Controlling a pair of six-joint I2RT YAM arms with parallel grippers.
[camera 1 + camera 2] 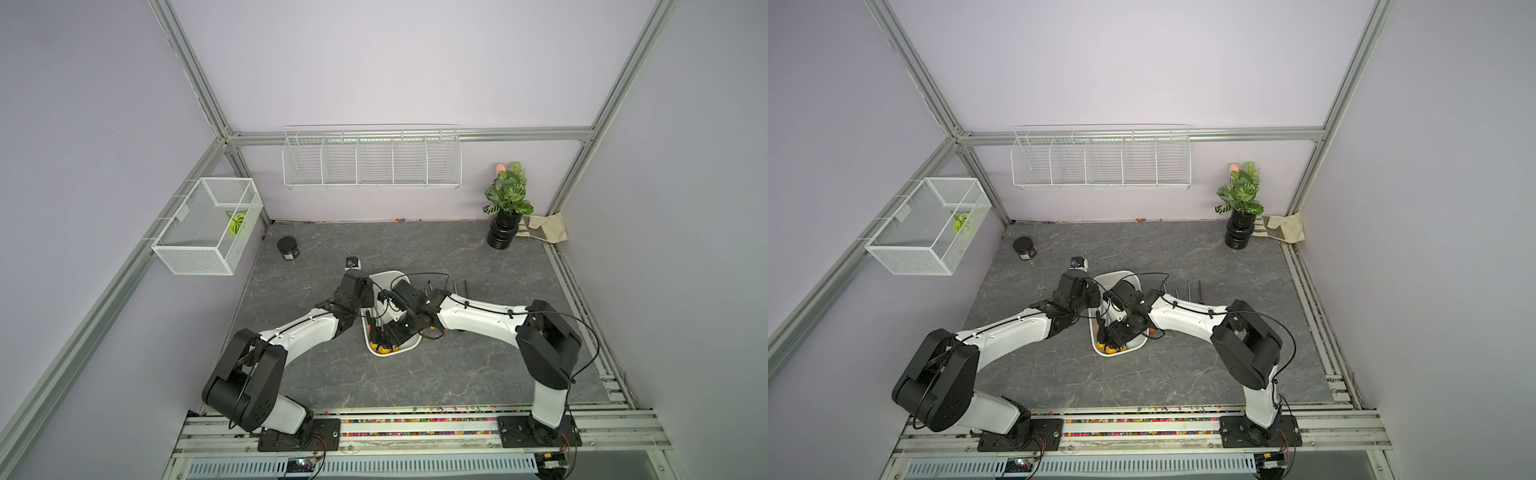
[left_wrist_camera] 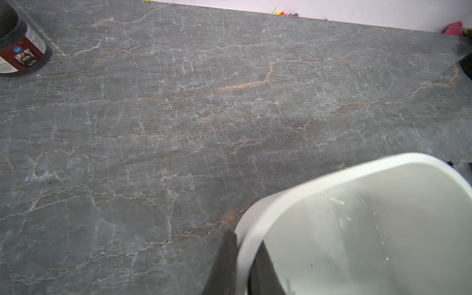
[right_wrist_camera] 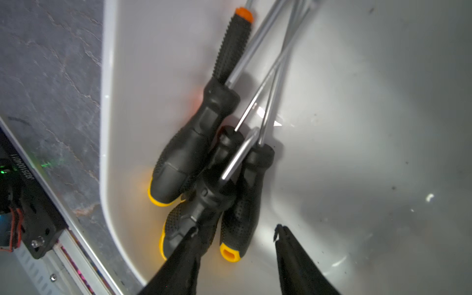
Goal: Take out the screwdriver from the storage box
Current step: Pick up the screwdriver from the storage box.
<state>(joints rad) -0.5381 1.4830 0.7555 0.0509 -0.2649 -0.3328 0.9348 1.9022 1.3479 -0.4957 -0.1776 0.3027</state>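
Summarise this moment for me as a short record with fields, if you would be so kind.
container: shallow white plastic storage box, on the grey marbled table
contents: black-handled yellow-capped screwdrivers, plus an orange-capped screwdriver, shafts crossing
left pincer: shut on the box's rim
right pincer: open, inside the box, over the handles
status: the right pincer holds nothing

A long white wire rack (image 1: 371, 160) with dividers hangs on the back wall above a grey marbled tabletop (image 1: 457, 374). A white mesh basket (image 1: 208, 226), holding a green leaf (image 1: 236, 223), is fixed to a side frame. A dark labelled jar (image 1: 288, 248) stands near it. A potted plant (image 1: 509, 199) and a beige cloth (image 1: 550, 228) sit in a far corner.
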